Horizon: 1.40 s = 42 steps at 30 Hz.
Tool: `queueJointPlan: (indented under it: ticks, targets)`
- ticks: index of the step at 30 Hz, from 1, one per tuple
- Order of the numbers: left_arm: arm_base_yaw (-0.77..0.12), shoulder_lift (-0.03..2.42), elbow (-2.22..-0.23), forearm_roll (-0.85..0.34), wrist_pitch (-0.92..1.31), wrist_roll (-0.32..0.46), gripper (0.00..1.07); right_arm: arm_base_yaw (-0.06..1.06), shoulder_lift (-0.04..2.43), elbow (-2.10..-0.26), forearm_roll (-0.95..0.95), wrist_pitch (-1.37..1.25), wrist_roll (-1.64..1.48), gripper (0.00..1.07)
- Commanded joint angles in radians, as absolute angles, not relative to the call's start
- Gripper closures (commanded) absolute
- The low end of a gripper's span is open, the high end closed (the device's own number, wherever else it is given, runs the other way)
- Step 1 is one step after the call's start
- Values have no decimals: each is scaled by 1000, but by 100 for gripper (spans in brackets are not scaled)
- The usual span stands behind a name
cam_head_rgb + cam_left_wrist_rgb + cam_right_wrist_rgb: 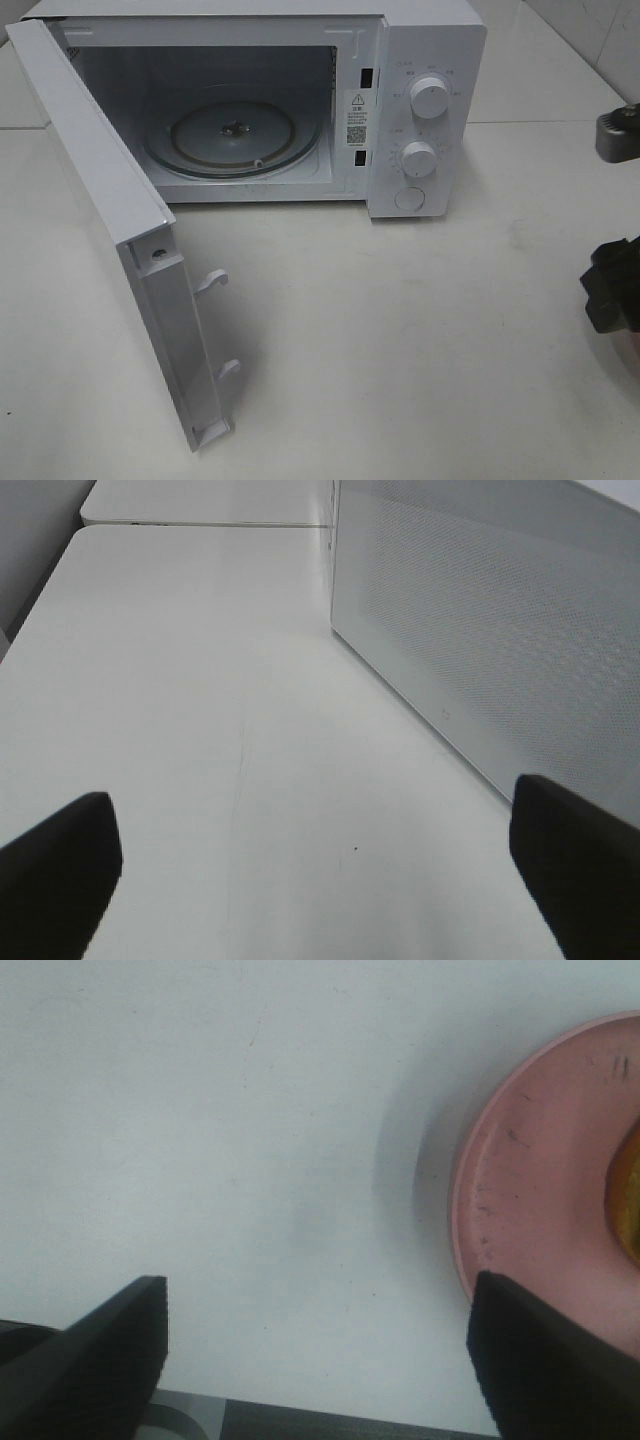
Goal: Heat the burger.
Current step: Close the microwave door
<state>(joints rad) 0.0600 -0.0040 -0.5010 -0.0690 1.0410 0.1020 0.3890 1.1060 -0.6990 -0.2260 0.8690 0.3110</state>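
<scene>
The microwave (300, 100) stands at the far side of the table (400, 330) with its door (110, 230) swung wide to the left, so the glass turntable (235, 135) lies bare and easy to reach from the front; nothing is on it yet. The left gripper (315, 870) hangs over the table just left of the door, jaws spread wide and empty, probably parked clear of the opening. The right gripper (315, 1360) sits at the right edge of the scene, jaws also apart and holding nothing, beside a pink plate (530, 1210). The burger (625, 1195) shows only as an orange-brown sliver on that plate, so heating likely waits on moving it into the oven.
</scene>
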Motion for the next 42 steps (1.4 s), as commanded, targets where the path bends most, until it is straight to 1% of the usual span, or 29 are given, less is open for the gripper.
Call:
queueJointPlan:
  ticks: [1,7,15,16,18,20,23,25,27,28,29,31,37,39,42]
  targets:
    - [62,-22,-498,-79,1038,98,9,388,1040,-705,-206,913,291,28]
    - [62,-22,-498,-79,1038,98,9,388,867,-705,-195,974,268,31]
    - [62,-22,-498,-79,1038,98,9,388,718,-692,-198,1040,225,31]
    - [62,-22,-498,-79,1038,98,9,388,661,-676,-196,1046,215,31]
    - [62,-22,-498,-79,1038,98,9,388,637,-665,-197,1049,215,31]
    - [62,-22,-498,-79,1038,98,9,386,520,-622,-199,1068,204,31]
    - [62,-22,-498,-79,1038,98,9,385,494,-613,-199,1076,204,31]
    - [62,-22,-498,-79,1038,98,9,340,372,-565,-198,1100,197,31]
    - [62,-22,-498,-79,1038,98,9,324,349,-551,-198,1101,187,31]
    - [62,-22,-498,-79,1038,98,9,289,294,-535,-198,1094,175,31]
    - [62,-22,-498,-79,1038,98,9,289,294,-535,-198,1094,175,31]
    - [62,-22,-498,-79,1038,98,9,237,201,-521,-193,1062,173,31]
    - [62,-22,-498,-79,1038,98,9,189,69,-507,-188,1042,163,31]
    - [62,-22,-498,-79,1038,98,9,176,-12,-507,-187,1042,161,31]
    - [62,-22,-498,-79,1038,98,9,176,-30,-507,-187,1041,158,31]
